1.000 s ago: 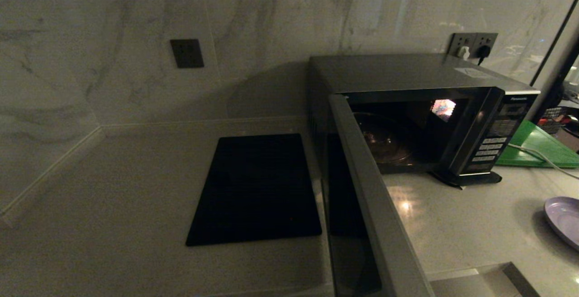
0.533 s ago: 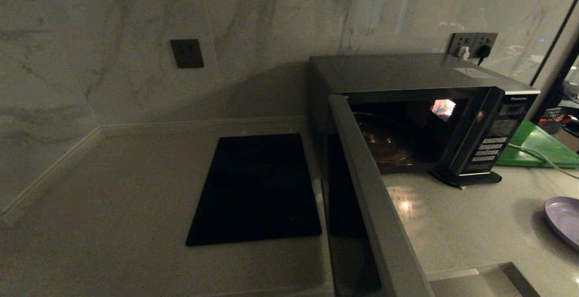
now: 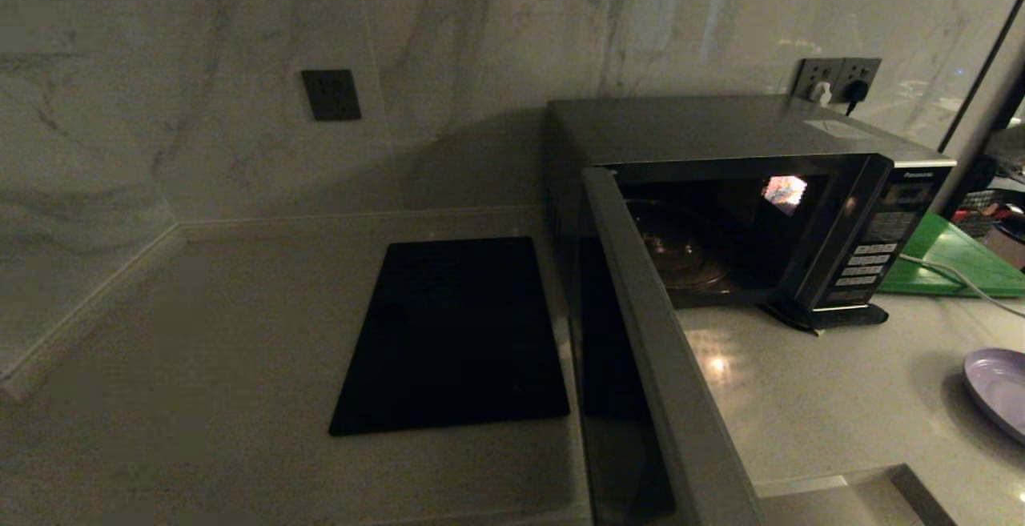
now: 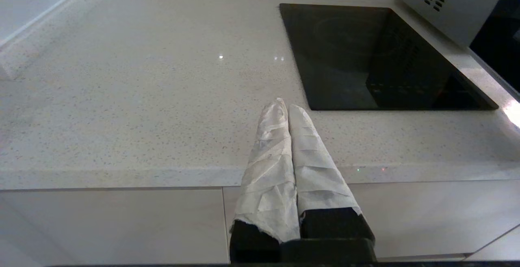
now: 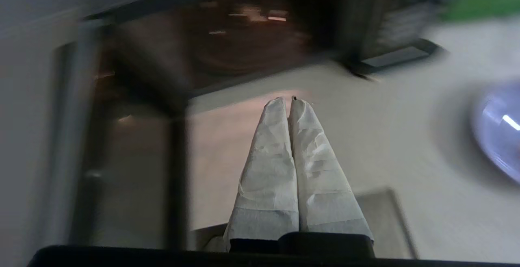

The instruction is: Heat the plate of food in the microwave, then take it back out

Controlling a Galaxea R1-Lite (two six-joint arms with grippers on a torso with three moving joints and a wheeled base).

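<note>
The silver-grey microwave [image 3: 721, 130] stands at the back right of the counter with its door [image 3: 665, 366] swung wide open toward me and the cavity lit. A pale lilac plate [image 3: 1001, 390] lies on the counter at the far right edge; only part of it shows and no food is seen on that part. In the right wrist view the plate [image 5: 497, 131] lies beside and beyond my right gripper [image 5: 286, 100], which is shut and empty, held off the counter's front edge facing the open microwave [image 5: 243, 43]. My left gripper [image 4: 283, 105] is shut and empty over the counter's front edge.
A flat black cooktop slab [image 3: 452, 334] lies left of the microwave. A green board [image 3: 953, 258] with a white cable across it sits behind the plate at the right. Wall sockets [image 3: 837, 78] are behind the microwave. Marble walls close the back and left.
None in the head view: the door, the plate and the counter stand as before. The blur in the right wrist view shows that arm in motion.
</note>
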